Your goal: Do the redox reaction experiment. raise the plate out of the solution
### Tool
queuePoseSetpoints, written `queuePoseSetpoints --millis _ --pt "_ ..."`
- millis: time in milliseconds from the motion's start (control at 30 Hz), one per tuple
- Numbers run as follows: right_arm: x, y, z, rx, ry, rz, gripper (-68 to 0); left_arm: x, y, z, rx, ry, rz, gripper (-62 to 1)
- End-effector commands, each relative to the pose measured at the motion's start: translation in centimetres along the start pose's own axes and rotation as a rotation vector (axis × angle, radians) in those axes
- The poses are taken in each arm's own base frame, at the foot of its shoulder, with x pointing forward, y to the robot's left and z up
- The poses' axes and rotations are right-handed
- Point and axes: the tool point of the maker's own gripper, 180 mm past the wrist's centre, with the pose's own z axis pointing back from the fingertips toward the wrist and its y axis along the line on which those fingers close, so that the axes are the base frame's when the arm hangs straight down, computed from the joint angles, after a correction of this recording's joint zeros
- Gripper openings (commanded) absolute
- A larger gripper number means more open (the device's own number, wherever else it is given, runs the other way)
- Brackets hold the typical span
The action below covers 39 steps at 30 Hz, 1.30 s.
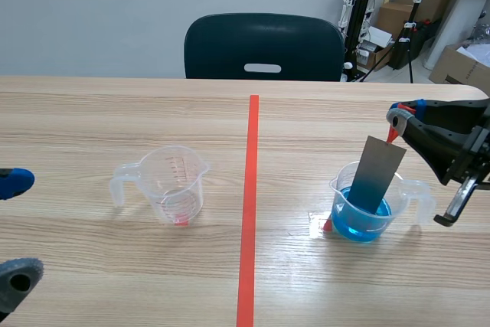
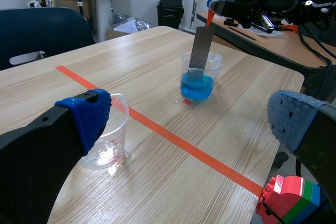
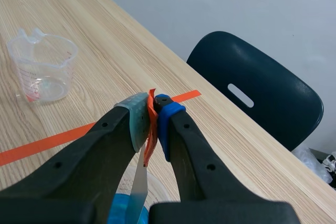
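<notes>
The plate [image 1: 377, 174], a thin grey metal strip, stands tilted in the cup [image 1: 343, 189] of blue solution [image 1: 360, 223]. Its lower end is down in the liquid and its upper end leans toward the right edge of the surface [image 1: 92, 112]. An orange-red tab [image 1: 393, 134] sits at the plate's top. The right gripper [image 1: 394, 116] is clenched on that tab, which is pinched between its 2 pads just above the cup's rim. The right arm comes in from the right edge.

The cup is clear plastic with a handle that points to the right edge. It stands on the right half of the surface, about midway between the near and far edges.

A red tape line [image 1: 249, 204] runs from the near edge toward the far edge and splits the surface in 2. On the left half, well apart from the first cup, stands 1 empty measuring cup [image 1: 174, 181] with red scale marks, its handle toward the left edge.

The left gripper [image 1: 17, 229] hangs released at the left edge, its 2 fingers wide apart and touching nothing. In the left wrist view, red, green and blue toy blocks [image 2: 289, 203] show just beside one of its fingers.

A dark chair [image 1: 264, 44] stands behind the far edge.
</notes>
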Motion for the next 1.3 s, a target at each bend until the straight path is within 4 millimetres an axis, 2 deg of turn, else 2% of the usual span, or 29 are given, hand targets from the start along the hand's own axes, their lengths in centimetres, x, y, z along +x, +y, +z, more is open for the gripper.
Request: queuePoseSetpoints --millis 0,400,1033,1267 --pt "0.9 -0.6 -0.1 -0.003 -0.028 0.011 -67.1 0.8 0.2 -0.1 0.001 -0.028 -0.009 1.4" --pt "0.8 -1.0 -0.6 -0.02 0.016 0.005 -67.1 0.8 0.2 -0.1 0.001 -0.028 -0.009 1.4" --pt "5.3 -1.5 -0.5 -0.019 -0.019 0.054 -67.1 0.8 0.2 -0.1 0.001 -0.027 -0.009 1.4" --pt "5.6 -1.8 -0.7 -0.027 0.002 0.051 -67.1 0.8 0.2 -0.1 0.001 -0.028 -0.009 1.4"
